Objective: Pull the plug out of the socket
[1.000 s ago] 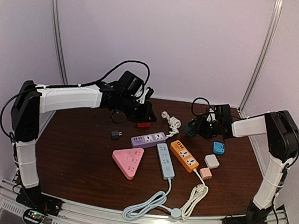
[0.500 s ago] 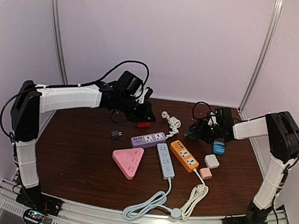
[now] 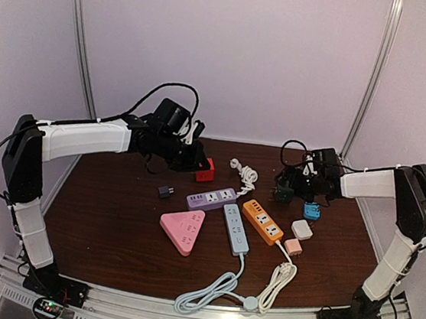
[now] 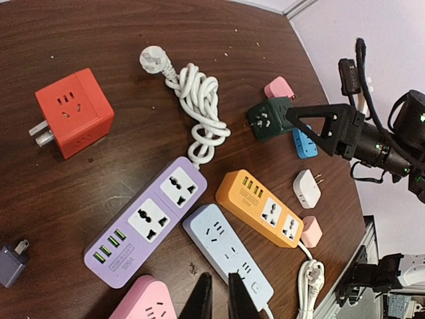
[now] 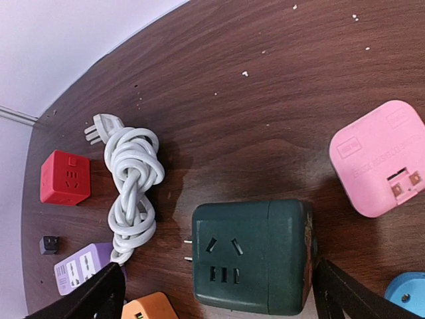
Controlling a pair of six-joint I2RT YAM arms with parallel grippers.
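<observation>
Left wrist and right wrist views: plug and socket stand apart

- Red cube socket [image 4: 73, 109]: well ahead of the left claw [image 4: 218, 299] and off to its left. It lies free on the bench [image 3: 106, 217], prongs bare, nothing seated in its visible faces
- Green cube plug [image 5: 252, 256]: just ahead of the right claw [image 5: 219, 272], between its fingers, resting on the bench with prongs bare. It is well apart from the red cube socket
- Left claw: fingers drawn almost together, holding nothing
- Right claw: fingers spread wide either side of the green cube plug; whether they touch it cannot be told
- Purple strip [image 4: 149, 219], orange strip [image 4: 265, 209]: near the left claw, visible outlets vacant
- Status: judged done, with the two cubes separated and set down. At most the right claw has to back clear of the green cube plug
</observation>
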